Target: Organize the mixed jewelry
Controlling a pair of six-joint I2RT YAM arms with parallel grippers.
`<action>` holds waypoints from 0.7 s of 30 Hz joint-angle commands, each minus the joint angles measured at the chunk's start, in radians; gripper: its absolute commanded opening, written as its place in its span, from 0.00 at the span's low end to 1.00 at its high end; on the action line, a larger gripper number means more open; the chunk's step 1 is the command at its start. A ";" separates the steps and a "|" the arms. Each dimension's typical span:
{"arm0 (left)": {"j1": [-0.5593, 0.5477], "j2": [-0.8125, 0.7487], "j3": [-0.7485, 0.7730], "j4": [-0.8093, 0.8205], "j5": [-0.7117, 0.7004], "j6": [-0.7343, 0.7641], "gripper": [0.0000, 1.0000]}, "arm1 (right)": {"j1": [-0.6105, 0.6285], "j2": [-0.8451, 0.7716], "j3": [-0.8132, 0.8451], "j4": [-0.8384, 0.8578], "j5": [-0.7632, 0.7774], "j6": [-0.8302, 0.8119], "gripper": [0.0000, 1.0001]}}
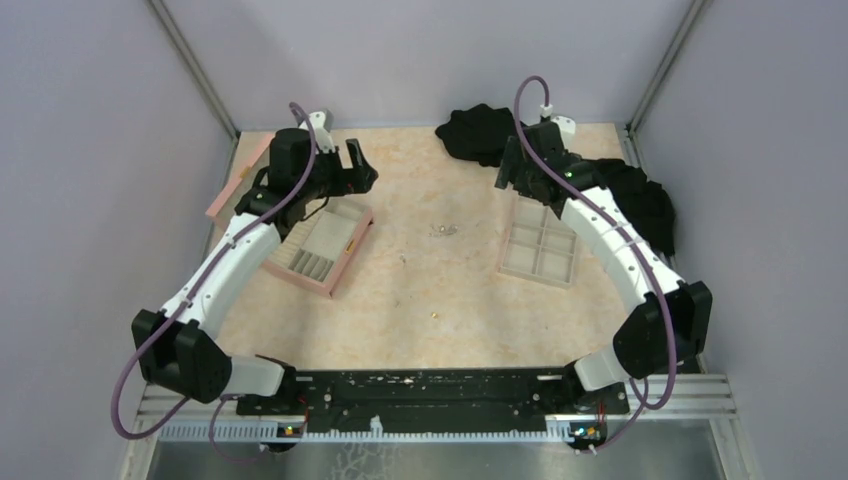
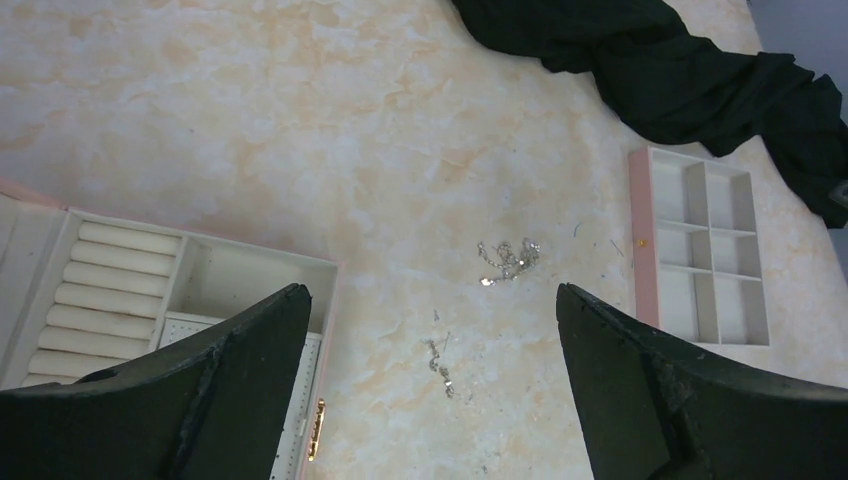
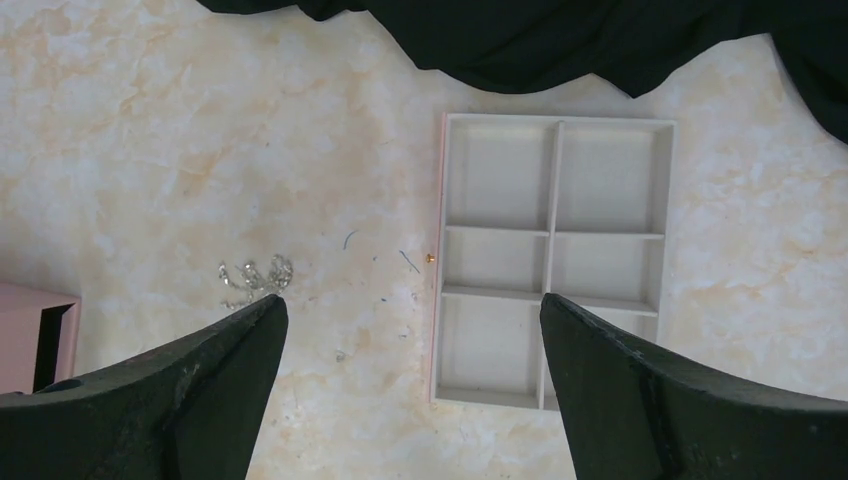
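Silvery chain jewelry [image 2: 508, 262] lies unsorted, nine o'clock of the empty beige compartment tray [image 2: 643, 250]. Left gripper [image 2: 432, 300] and right gripper [image 3: 412, 305] gape, empty.

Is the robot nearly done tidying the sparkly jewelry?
Not yet. Nothing looks done: the compartment tray looks empty. Nothing in hand: left gripper and right gripper are open, empty. Still to do: the silvery jewelry tangle lies on the table between tray and pink box.
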 commanded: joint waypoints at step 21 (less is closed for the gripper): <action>-0.118 -0.060 -0.153 -0.100 0.011 -0.041 0.99 | 0.183 0.100 -0.034 0.142 -0.222 -0.063 0.95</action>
